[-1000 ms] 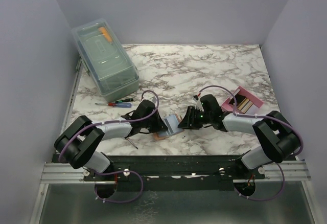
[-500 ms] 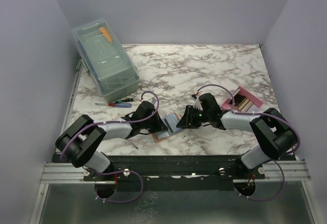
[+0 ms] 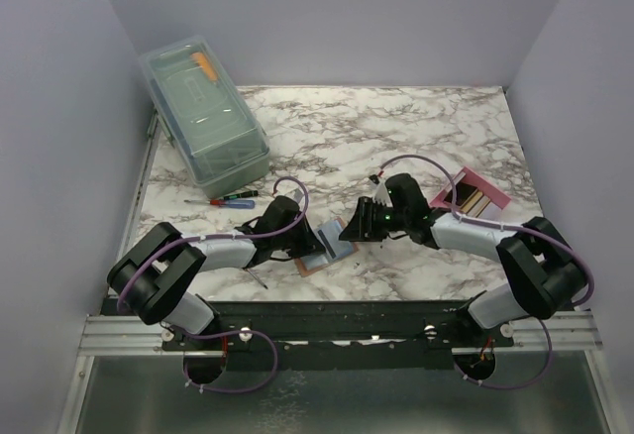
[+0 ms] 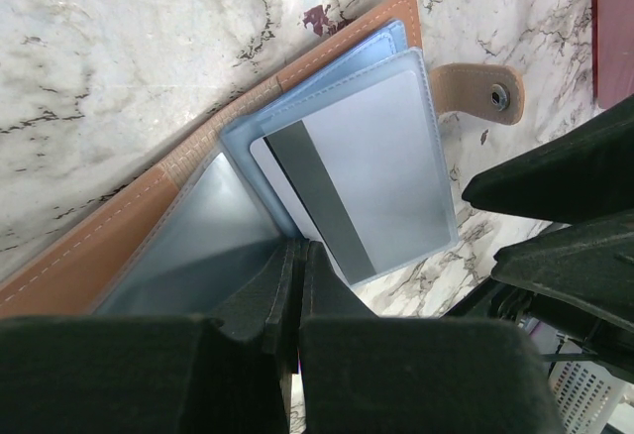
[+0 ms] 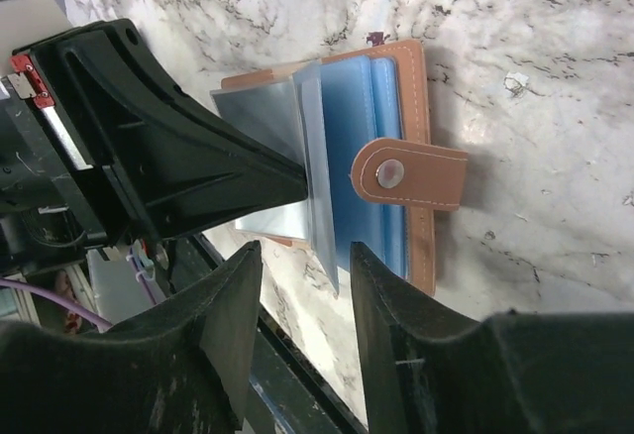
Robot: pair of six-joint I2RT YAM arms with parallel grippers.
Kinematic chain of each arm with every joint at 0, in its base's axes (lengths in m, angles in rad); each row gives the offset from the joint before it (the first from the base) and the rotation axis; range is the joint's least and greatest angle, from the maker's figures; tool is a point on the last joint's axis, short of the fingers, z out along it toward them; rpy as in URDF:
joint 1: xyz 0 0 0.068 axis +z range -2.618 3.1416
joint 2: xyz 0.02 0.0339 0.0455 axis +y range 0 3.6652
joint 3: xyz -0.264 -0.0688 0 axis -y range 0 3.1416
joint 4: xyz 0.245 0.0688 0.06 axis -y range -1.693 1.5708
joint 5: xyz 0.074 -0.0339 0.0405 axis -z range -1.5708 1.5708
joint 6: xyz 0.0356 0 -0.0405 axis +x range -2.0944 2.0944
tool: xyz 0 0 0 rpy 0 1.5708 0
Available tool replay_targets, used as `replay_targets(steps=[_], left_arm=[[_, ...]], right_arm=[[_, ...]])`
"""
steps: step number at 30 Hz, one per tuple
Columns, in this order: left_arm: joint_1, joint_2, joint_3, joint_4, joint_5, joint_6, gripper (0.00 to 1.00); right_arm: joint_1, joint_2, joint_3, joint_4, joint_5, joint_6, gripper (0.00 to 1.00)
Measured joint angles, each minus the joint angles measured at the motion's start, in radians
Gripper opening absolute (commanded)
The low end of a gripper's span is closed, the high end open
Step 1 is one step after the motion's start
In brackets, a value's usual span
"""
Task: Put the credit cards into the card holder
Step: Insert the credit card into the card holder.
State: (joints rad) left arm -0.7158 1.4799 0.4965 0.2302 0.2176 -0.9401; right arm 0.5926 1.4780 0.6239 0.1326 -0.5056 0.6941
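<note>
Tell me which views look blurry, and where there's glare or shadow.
Left wrist view: its own fingers are a dark out-of-focus mass at the bottom, while the card holder is sharp with a soft sheen on its clear sleeves. Right wrist view: the near fingers blur; the card holder throws a shadow onto the marble table. Top view: even, soft light, no glare.

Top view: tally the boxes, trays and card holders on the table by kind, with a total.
Clear lidded box: 1
Pink tray: 1
Card holder: 1
Total: 3
</note>
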Motion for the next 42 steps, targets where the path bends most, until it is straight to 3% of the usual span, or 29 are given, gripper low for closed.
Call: replay_targets(steps=[10, 16, 20, 25, 29, 35, 42], left_arm=[[0.000, 0.000, 0.000, 0.000, 0.000, 0.000, 0.00], [0.000, 0.000, 0.000, 0.000, 0.000, 0.001, 0.00], [0.000, -0.003, 0.000, -0.001, 0.000, 0.001, 0.00], [0.000, -0.037, -0.002, -0.037, -0.006, 0.002, 0.17], [0.000, -0.154, -0.003, -0.114, -0.026, 0.003, 0.35], [0.001, -0.418, -0.002, -0.292, -0.077, 0.001, 0.38], [0.000, -0.712, 0.062, -0.516, -0.168, -0.001, 0.48]], right_arm=[[0.005, 0.056, 0.002, 0.019, -0.012, 0.004, 0.42], [0.021, 0.064, 0.002, 0.038, -0.030, 0.014, 0.30], [0.040, 0.064, 0.002, 0.055, -0.041, 0.028, 0.34], [0.065, 0.079, 0.014, 0.086, -0.062, 0.047, 0.40], [0.087, 0.109, 0.039, 0.096, -0.069, 0.054, 0.42], [0.125, 0.150, 0.099, 0.105, -0.080, 0.065, 0.48], [0.263, 0.271, 0.207, 0.153, -0.069, 0.109, 0.54]])
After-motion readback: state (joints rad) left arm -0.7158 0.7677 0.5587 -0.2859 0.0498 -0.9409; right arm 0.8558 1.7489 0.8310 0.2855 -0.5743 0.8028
